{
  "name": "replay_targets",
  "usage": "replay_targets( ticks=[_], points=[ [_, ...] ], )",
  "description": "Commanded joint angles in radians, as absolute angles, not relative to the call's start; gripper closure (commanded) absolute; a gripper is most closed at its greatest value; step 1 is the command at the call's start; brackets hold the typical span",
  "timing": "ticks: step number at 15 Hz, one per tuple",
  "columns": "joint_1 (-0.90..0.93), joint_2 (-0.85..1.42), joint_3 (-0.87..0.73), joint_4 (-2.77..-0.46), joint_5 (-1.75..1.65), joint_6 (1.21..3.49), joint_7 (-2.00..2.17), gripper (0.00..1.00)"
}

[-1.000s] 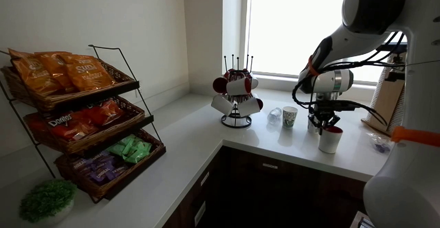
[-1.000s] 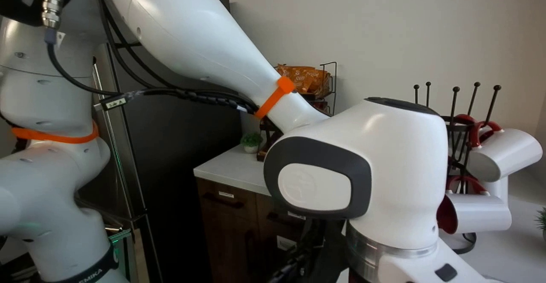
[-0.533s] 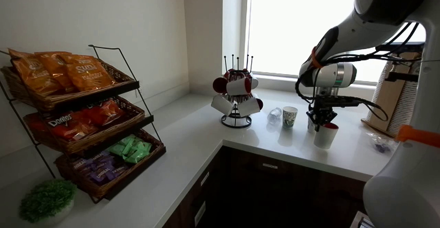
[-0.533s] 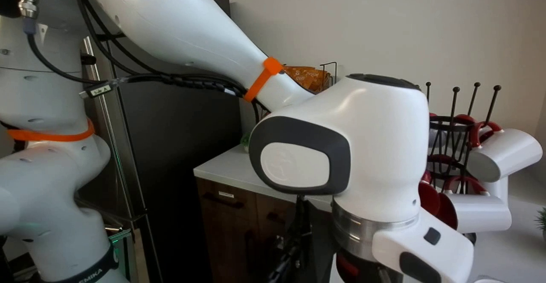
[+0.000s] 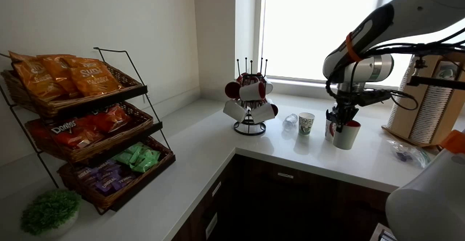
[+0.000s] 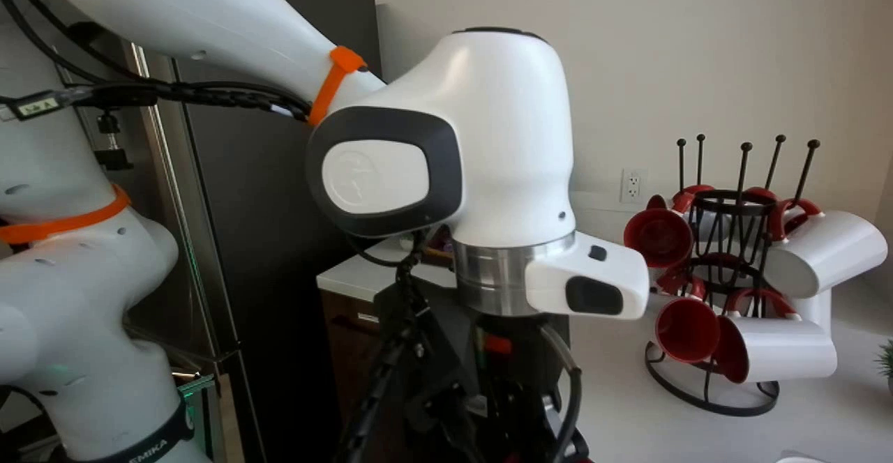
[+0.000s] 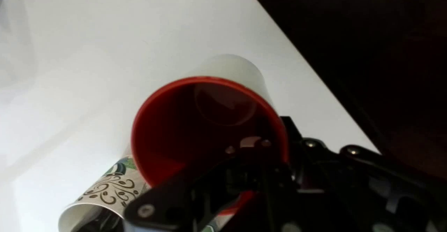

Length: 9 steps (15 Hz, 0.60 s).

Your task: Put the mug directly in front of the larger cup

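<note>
A white mug with a red inside (image 5: 346,137) is in my gripper (image 5: 342,125) near the front of the counter. It looks tilted; whether its base touches the counter is unclear. In the wrist view the mug (image 7: 209,137) opens toward the camera, with one finger inside and one outside its wall. A patterned paper cup (image 5: 306,124) stands upright to the left in an exterior view. Another pale cup (image 5: 328,134) is partly hidden behind the mug and gripper. A paper cup with brown swirls (image 7: 111,191) shows in the wrist view; which of the two it is, I cannot tell.
A mug rack (image 5: 249,126) with several mugs and a clear plastic item (image 5: 290,122) stand to the left. A crumpled plastic bag (image 5: 407,154) and a wooden holder (image 5: 423,103) of stacked pale items are at the right. The counter edge (image 5: 308,170) runs in front.
The arm has swung sideways, and the gripper has carried the mug slightly up in the exterior view, away from the counter's front edge. The mug has become more tilted.
</note>
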<state>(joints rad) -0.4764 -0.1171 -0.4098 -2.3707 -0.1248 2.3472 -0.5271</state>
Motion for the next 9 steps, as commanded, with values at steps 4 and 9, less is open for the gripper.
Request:
replay_targets(
  ticks=[4,9],
  points=[
    [-0.447,-0.166,-0.433,-2.408,-0.143,2.344,-0.546,0.90],
    [-0.416,-0.149,-0.442,-2.412,-0.146,2.428,-0.708,0.97]
  ],
)
